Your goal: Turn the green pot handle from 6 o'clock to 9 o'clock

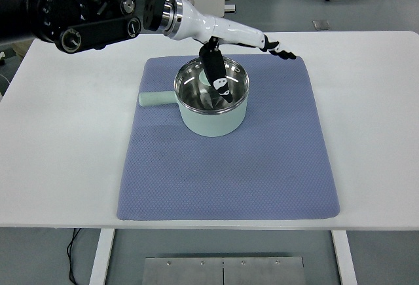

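The green pot (211, 98) stands upright on the rear half of the blue mat (229, 167). Its handle (156, 99) points to frame left, long axis horizontal. The left hand (245, 56) hovers above the pot, fingers apart, thumb (216, 72) above the lid, gripping nothing.

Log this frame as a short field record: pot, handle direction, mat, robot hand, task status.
pot: pale green metal-lined saucepan, upright on the mat
handle: pale green pot handle points to picture left, about 9 o'clock
mat: blue-grey textured rectangular mat on the white table
left robot hand: reaches over the pot, one finger hanging above the lid, the others extended beyond it; grasps nothing
right robot hand: not in view
task status: handle appears to be already at 9 o'clock
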{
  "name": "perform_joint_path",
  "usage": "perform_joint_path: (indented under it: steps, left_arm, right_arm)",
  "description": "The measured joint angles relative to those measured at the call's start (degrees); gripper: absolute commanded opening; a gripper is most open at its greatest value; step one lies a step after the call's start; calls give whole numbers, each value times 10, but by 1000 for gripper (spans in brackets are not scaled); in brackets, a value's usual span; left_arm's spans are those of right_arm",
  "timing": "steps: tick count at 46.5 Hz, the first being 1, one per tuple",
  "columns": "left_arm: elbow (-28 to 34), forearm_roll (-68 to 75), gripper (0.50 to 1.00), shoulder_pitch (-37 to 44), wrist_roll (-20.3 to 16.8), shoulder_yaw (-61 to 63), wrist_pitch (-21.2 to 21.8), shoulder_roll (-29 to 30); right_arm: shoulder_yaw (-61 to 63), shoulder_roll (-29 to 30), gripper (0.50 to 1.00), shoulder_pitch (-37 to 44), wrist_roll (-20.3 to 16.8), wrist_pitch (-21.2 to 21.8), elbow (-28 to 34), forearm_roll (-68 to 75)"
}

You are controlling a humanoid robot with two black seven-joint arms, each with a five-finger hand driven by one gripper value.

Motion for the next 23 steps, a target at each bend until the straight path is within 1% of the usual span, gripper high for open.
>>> perform_joint_path:
  steps: [8,17,23]
  left_arm:
    - [33,-103,1000,23,0,17,2,1]
    - [79,-140,1000,52,0,24,5,3]
    - [109,-181,1000,83,0,23,20,4]
  right_arm:
    - [0,0,1000,0,0,0,0,0]
    - [0,0,1000,0,0,0,0,0]
    - [0,0,1000,0,0,0,0,0]
